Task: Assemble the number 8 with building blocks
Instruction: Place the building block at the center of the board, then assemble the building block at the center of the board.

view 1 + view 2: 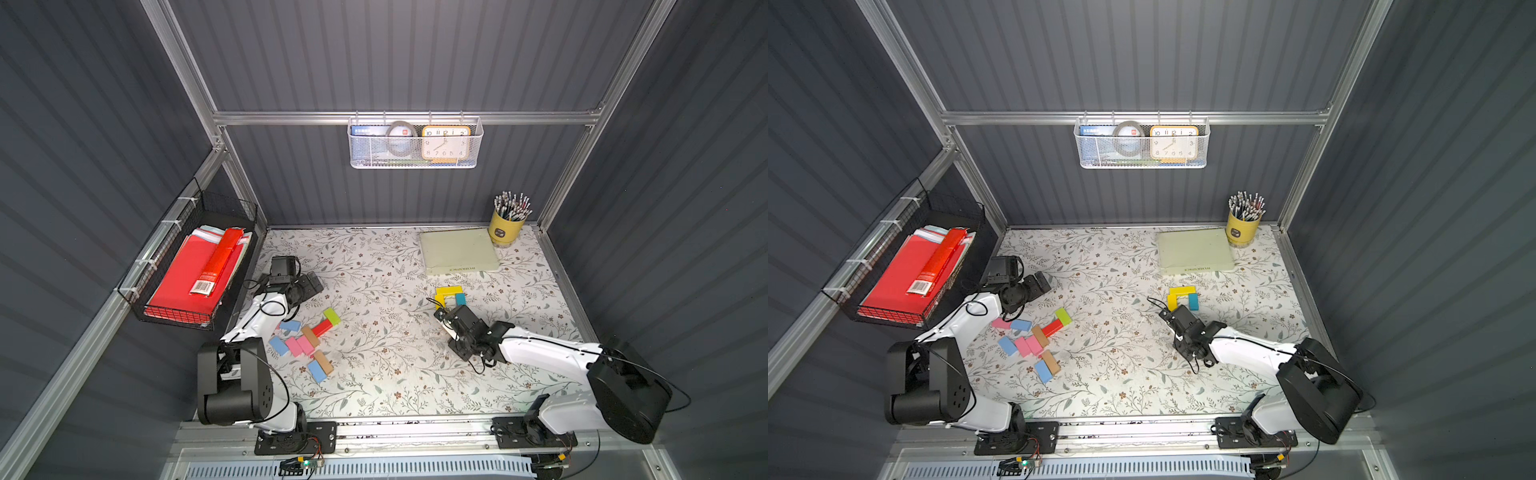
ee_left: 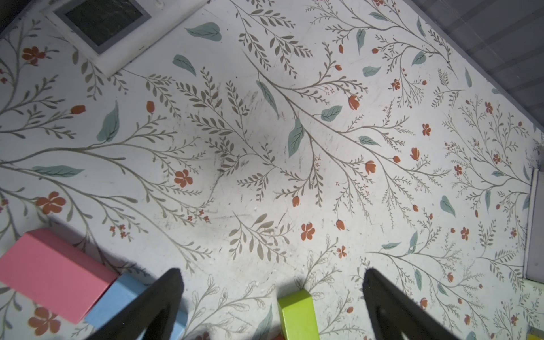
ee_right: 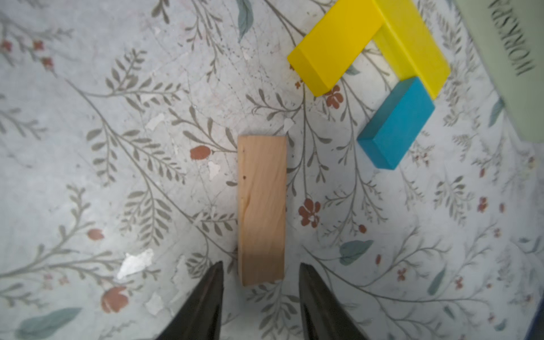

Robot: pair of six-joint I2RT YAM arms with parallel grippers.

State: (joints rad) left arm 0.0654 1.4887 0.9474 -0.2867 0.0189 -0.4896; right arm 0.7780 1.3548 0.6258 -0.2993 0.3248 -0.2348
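Two yellow building blocks (image 3: 338, 50) and a teal one (image 3: 397, 123) form a U on the floral table; in both top views they lie right of centre (image 1: 449, 291) (image 1: 1181, 291). In the right wrist view a tan block (image 3: 262, 191) lies flat beside them. My right gripper (image 3: 261, 264) straddles its near end, open, with a gap on each side. In the top views this gripper (image 1: 441, 312) hides that block. Several loose blocks, pink, blue, tan, red and green, lie in a pile (image 1: 309, 340) at the left. My left gripper (image 1: 316, 286) hangs open behind them, over bare table.
A pale green pad (image 1: 457, 251) and a yellow cup of pencils (image 1: 505, 228) stand at the back right. A black wire basket (image 1: 232, 208) with red folders and a long red box hangs on the left wall. A mesh basket (image 1: 365, 160) with a clock hangs on the back wall.
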